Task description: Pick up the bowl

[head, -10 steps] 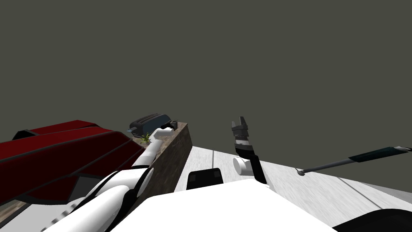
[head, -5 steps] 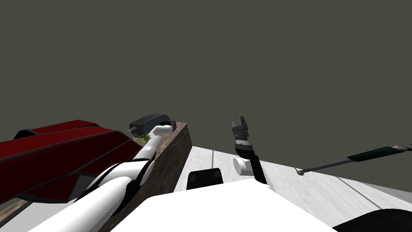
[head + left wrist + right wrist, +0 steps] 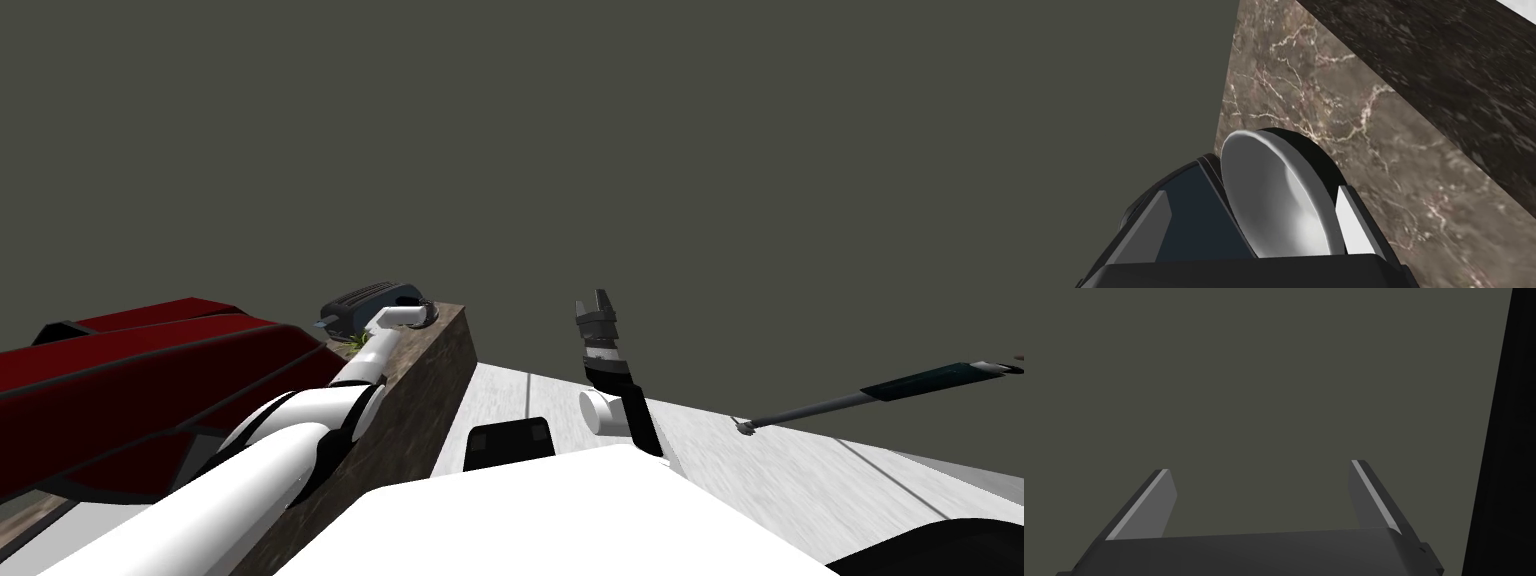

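Observation:
The bowl (image 3: pixel 1274 200), pale grey inside and black outside, rests on a brown marbled counter (image 3: pixel 1374 125) right next to a dark blue toaster (image 3: pixel 1169 225). My left gripper (image 3: pixel 425 312) is stretched out over the counter's far end and stands open right at the bowl. One of its fingers (image 3: pixel 1351 220) lies beside the bowl's black outer side; the other is on the side of its pale inside. My right gripper (image 3: pixel 1261 468) is open and holds nothing; it stands raised (image 3: pixel 600 297) to the right of the counter.
The toaster (image 3: pixel 365 300) sits at the counter's far end, with a small green plant (image 3: pixel 360 342) beside my left forearm. A dark red piece of furniture (image 3: pixel 150 370) lies left of the counter. A long dark rod (image 3: pixel 880 395) crosses the pale floor (image 3: pixel 800 470) at right.
My left arm has reached further along the counter, bringing the hand up to the bowl by the toaster. The right arm has not moved.

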{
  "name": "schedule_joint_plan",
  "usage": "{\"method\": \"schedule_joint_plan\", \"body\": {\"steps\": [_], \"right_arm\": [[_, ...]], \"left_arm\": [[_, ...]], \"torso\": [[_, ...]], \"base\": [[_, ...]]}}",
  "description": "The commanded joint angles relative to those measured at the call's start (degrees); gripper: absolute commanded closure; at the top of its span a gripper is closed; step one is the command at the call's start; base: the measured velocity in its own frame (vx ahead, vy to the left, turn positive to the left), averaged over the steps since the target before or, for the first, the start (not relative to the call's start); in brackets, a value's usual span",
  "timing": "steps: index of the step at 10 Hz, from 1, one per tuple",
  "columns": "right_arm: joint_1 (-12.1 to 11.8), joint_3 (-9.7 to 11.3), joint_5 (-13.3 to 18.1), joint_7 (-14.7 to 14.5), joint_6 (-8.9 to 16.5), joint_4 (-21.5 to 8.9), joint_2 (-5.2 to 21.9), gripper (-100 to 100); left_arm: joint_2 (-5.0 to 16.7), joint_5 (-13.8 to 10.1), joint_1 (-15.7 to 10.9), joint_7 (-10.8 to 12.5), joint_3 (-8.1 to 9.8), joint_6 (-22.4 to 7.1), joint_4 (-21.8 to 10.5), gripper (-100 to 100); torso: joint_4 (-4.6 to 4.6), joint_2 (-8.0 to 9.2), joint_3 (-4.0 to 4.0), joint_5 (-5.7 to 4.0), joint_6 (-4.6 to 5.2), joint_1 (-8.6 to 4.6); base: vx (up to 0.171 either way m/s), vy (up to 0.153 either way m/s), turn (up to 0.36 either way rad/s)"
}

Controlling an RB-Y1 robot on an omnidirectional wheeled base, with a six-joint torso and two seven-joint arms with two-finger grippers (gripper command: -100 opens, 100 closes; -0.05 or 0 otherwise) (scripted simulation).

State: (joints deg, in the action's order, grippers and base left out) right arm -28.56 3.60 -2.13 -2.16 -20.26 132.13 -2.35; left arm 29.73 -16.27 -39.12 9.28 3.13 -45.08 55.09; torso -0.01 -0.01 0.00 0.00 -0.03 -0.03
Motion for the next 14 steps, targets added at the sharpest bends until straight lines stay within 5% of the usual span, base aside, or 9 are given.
{"method": "schedule_joint_plan", "body": {"steps": [1,14], "right_arm": [[0.0,0.0,0.0,0.0,0.0,0.0,0.0,0],[0.0,0.0,0.0,0.0,0.0,0.0,0.0,0]], "left_arm": [[0.82,-0.58,-2.55,0.7,0.38,-2.78,-2.86,-100],[4.93,-3.12,-13.4,4.99,2.8,-17.33,-20.14,-100]], "torso": [[0.0,0.0,0.0,0.0,0.0,0.0],[-0.03,-0.12,-0.07,-0.01,0.0,-0.02]], "base": [[0.002,-0.012,-0.002],[0.022,-0.015,-0.002]]}}
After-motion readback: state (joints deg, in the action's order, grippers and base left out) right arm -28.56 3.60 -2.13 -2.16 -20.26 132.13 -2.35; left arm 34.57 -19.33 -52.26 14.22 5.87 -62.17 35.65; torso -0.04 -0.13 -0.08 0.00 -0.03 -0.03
